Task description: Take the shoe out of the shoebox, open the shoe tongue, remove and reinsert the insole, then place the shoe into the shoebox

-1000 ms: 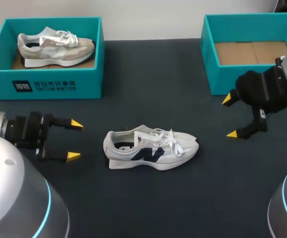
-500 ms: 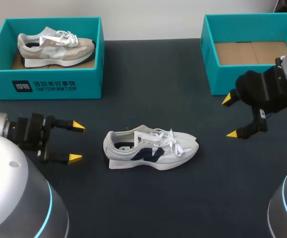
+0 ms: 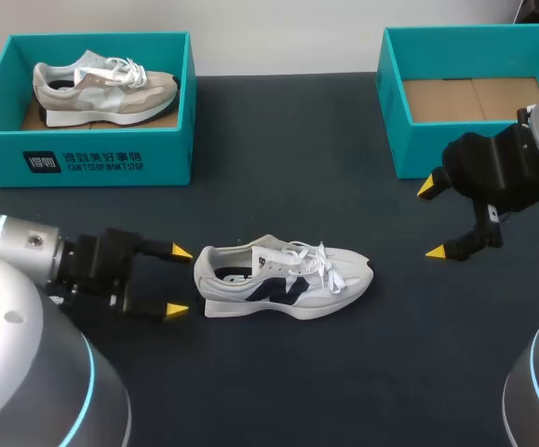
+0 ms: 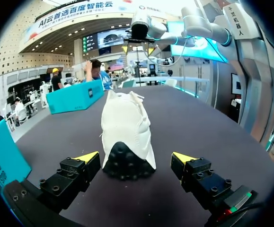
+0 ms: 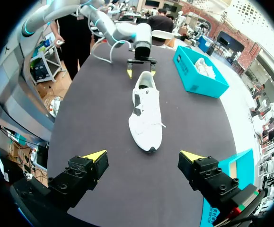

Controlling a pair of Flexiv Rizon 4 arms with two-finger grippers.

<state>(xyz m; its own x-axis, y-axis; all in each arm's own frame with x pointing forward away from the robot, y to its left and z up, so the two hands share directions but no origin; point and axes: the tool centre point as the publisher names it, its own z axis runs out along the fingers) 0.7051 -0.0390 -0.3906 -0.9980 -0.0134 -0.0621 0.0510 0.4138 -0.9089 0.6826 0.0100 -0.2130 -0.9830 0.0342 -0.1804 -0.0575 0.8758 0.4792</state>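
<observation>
I am holding my left gripper (image 3: pixel 177 280) just behind the heel of the white shoe (image 3: pixel 283 279), with its fingers spread wide and gripping nothing. The heel is sitting right ahead of the gap between my yellow tips (in the left wrist view it looks close to them, but it is touching neither). The white shoe is standing upright on its sole on the dark table (image 3: pixel 297 177), outside either box, with its toe pointing away from my left gripper. My right gripper (image 3: pixel 431 220) is hanging well apart from that toe, its fingers also parted and holding nothing. Just behind it the teal shoebox (image 3: pixel 418 149) is standing open, bare cardboard showing inside. Off beyond my left gripper, a second shoebox (image 3: pixel 92 158) is holding a beige shoe (image 3: pixel 101 88).
</observation>
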